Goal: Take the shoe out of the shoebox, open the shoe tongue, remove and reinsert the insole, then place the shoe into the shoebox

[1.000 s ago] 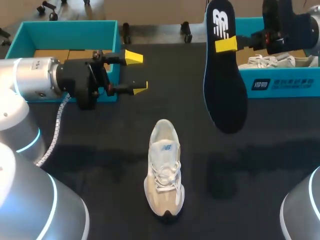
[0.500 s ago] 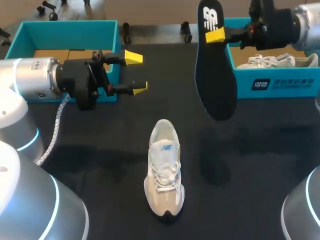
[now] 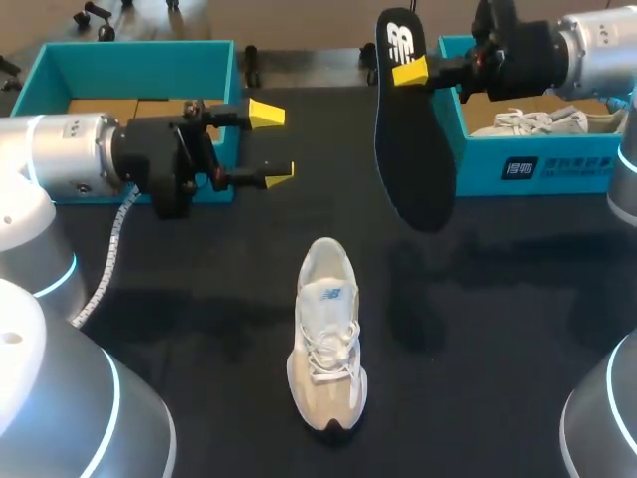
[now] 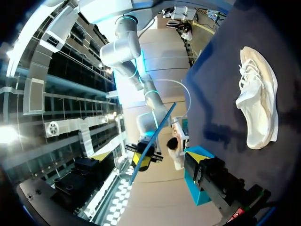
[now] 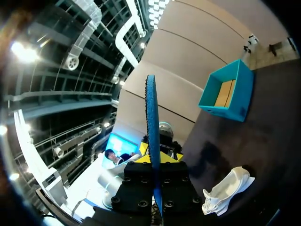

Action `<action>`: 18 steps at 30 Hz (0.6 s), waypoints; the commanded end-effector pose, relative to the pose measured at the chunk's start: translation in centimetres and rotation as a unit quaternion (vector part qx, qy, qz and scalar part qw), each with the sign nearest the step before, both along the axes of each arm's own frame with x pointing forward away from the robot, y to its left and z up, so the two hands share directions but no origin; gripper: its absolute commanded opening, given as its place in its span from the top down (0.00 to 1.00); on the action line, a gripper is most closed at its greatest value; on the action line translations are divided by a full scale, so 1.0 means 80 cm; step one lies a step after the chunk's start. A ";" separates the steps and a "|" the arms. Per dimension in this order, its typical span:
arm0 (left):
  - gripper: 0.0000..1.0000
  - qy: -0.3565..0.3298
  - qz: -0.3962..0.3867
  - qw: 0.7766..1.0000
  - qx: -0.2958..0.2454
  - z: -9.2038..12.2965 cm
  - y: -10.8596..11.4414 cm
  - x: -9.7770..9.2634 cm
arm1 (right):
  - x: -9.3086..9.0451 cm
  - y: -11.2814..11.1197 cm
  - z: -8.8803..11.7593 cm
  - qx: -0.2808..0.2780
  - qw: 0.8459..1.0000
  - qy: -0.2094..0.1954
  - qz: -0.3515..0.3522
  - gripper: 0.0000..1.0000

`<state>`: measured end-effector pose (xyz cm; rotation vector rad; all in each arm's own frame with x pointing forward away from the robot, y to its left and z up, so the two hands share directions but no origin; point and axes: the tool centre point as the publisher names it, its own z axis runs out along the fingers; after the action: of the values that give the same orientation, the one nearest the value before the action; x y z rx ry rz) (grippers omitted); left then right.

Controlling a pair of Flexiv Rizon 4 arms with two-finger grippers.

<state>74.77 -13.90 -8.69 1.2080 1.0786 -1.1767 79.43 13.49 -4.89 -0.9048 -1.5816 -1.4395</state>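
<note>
1. The shoe lies on the black table, out of any box, resting on its sole. Its heel is toward 12 o'clock and its dark-tipped toe toward 6 o'clock. A small blue logo sits on the tongue above the white laces.
2. The right gripper pinches the insole near its heel end and holds it in the air at about 1 o'clock from the shoe. The dark insole hangs down and carries a white logo close to the yellow tip. In the right wrist view it stands edge-on between the fingers.
3. The left gripper hovers at about 11 o'clock from the shoe with its fingers spread and nothing between them.
4. The shoebox sits at 2 o'clock. It is teal, with a dark label bearing pale print on its near wall. A second shoe lies inside it.
5. Another teal box stands at about 10 o'clock, behind the left arm.
</note>
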 end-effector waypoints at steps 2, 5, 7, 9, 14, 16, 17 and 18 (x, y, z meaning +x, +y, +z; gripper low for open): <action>0.00 -0.001 0.002 1.000 -0.001 -0.001 -0.002 0.000 | 0.016 0.011 -0.015 0.000 0.999 0.037 -0.009 1.00; 0.00 -0.001 0.002 1.000 -0.001 -0.001 -0.002 0.000 | 0.022 0.016 -0.022 -0.002 0.997 0.075 -0.013 1.00; 0.00 -0.001 0.002 1.000 -0.001 -0.001 -0.002 0.000 | 0.025 0.021 -0.024 -0.007 0.996 0.085 -0.012 1.00; 0.00 -0.002 0.002 1.000 -0.001 -0.003 -0.003 0.003 | 0.029 0.025 -0.024 -0.006 0.996 0.093 -0.012 1.00; 0.00 0.000 0.005 1.000 0.001 -0.012 -0.011 0.014 | 0.037 0.033 -0.029 -0.014 0.991 0.132 -0.018 1.00; 0.00 -0.002 0.007 1.000 0.004 -0.015 -0.015 0.017 | 0.039 0.034 -0.030 -0.016 0.990 0.142 -0.016 1.00; 0.00 -0.003 0.009 1.000 0.004 -0.017 -0.018 0.018 | 0.039 0.034 -0.030 -0.016 0.990 0.142 -0.016 1.00; 0.00 -0.020 0.017 1.000 0.010 -0.020 -0.021 0.019 | 0.039 0.034 -0.030 -0.016 0.990 0.142 -0.016 1.00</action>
<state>75.72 -14.47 -9.80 1.2093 1.0935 -1.1493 82.10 15.95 -7.32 -1.1112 -1.3815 -1.2541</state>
